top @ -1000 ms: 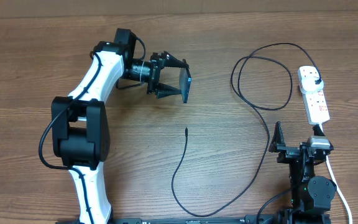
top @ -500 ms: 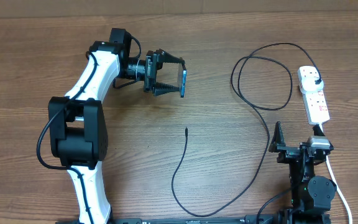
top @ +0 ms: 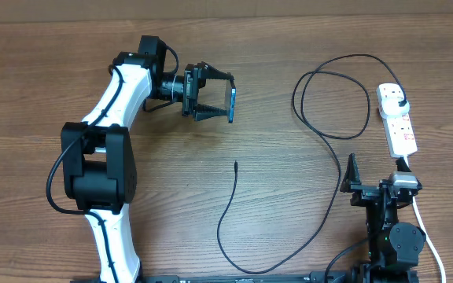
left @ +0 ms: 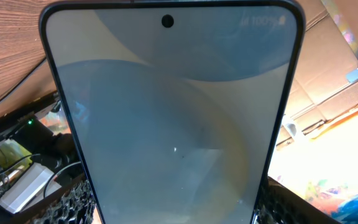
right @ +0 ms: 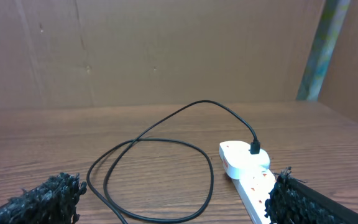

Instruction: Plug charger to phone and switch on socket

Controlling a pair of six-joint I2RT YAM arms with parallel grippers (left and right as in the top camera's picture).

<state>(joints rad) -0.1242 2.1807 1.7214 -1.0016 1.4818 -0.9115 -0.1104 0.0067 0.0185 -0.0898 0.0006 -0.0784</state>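
Observation:
The phone is held on edge above the table at the back left, with my left gripper shut on its two long sides. In the left wrist view the phone fills the frame with a pale grey-blue screen, and the black fingers press its lower edges. The charger lies on the wood, its free tip in front of the phone. The cable loops at the right to a black plug seated in the white socket. My right gripper stands open in front of the socket, holding nothing.
The socket's white cord runs toward the front edge beside the right arm's base. The left arm stretches along the left side of the table. The charger's double loop lies between the right fingers and the back wall.
A second ago the left gripper stood slightly further right and lower; it has shifted back-left with the phone and turned it a little. Nothing has moved in the last half second.

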